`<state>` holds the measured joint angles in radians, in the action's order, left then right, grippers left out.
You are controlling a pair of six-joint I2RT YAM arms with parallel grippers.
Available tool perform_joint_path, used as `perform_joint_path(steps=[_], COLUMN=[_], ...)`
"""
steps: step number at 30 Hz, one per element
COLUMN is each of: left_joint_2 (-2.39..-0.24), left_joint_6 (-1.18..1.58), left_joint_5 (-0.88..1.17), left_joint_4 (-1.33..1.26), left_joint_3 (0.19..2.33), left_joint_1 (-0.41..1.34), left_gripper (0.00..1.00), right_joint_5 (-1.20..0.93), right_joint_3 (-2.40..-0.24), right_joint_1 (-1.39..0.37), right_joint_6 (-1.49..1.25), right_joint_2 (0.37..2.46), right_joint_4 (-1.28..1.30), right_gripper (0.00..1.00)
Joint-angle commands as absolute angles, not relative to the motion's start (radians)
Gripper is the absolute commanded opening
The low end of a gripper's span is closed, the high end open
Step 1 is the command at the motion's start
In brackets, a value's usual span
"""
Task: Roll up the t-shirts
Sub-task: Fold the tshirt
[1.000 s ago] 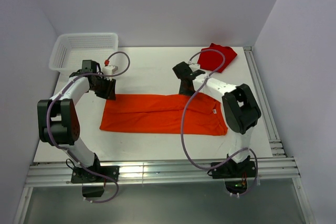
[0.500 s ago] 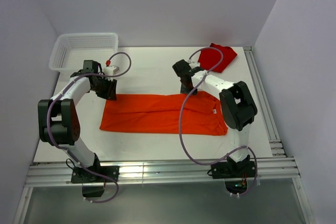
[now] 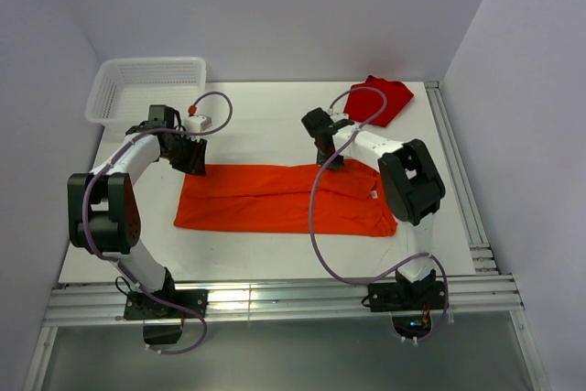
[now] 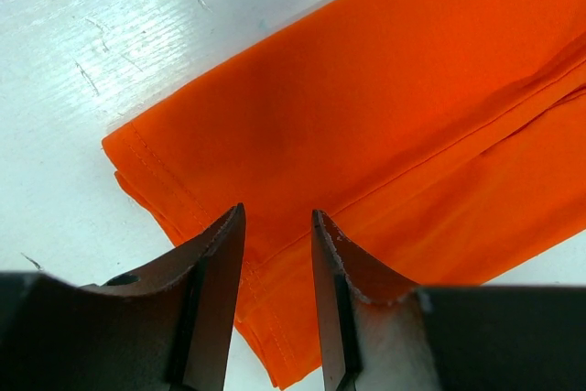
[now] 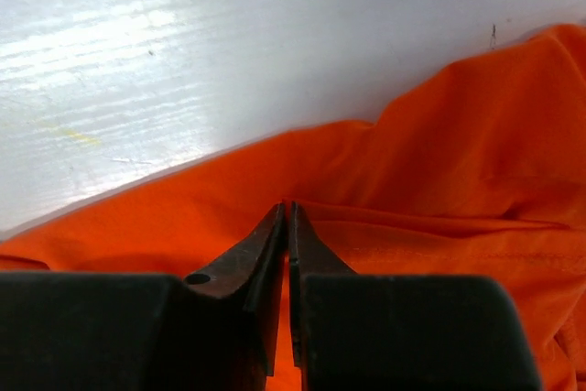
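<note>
A bright orange t-shirt (image 3: 284, 199) lies folded into a long flat strip across the white table. My left gripper (image 3: 194, 164) stands at its far left corner. In the left wrist view the left gripper (image 4: 277, 212) is open, its fingers a little apart just above the hemmed corner of the orange cloth (image 4: 385, 89). My right gripper (image 3: 331, 162) is at the strip's far edge, right of middle. In the right wrist view the right gripper (image 5: 287, 206) is shut, pinching a raised fold of the orange shirt (image 5: 458, 162). A second, red t-shirt (image 3: 380, 98) lies folded at the back right.
A white mesh basket (image 3: 151, 62) stands at the back left corner. A small white part with a red tip (image 3: 194, 119) is mounted on the left wrist. Metal rails (image 3: 455, 171) run along the table's right and front edges.
My right gripper has come down onto the shirt's far edge and closed on the cloth. The left gripper has hardly moved and stays open.
</note>
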<state>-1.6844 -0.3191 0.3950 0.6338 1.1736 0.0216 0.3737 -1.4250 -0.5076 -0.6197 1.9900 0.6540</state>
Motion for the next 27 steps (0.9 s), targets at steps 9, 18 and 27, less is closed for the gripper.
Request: perform_joint_path(steps=[9,18,27], left_joint_2=[-1.672,-1.678,-1.666], left_joint_6=[-0.328,-0.337,-0.348], left_joint_5=[0.4,0.397,0.391], left_joint_4=[0.627,0.63,0.629], left_joint_3=[1.17,1.166,1.146], left_joint_1=[0.028,0.029,0.031], left_gripper=[0.4,0.4,0.4], right_joint_5=[0.396,0.414,0.428], right_joint_3=[-1.276,-1.16,-1.039], right_joint_1=[-0.518,-0.587,-0.675], right_joint_6=[-0.679,-0.759,-0.868], right_joint_2=[1.784,1.678,1.594], right_joint_4=[0.612,0.606,0.592], right_gripper=[0.0,0.0,0.0])
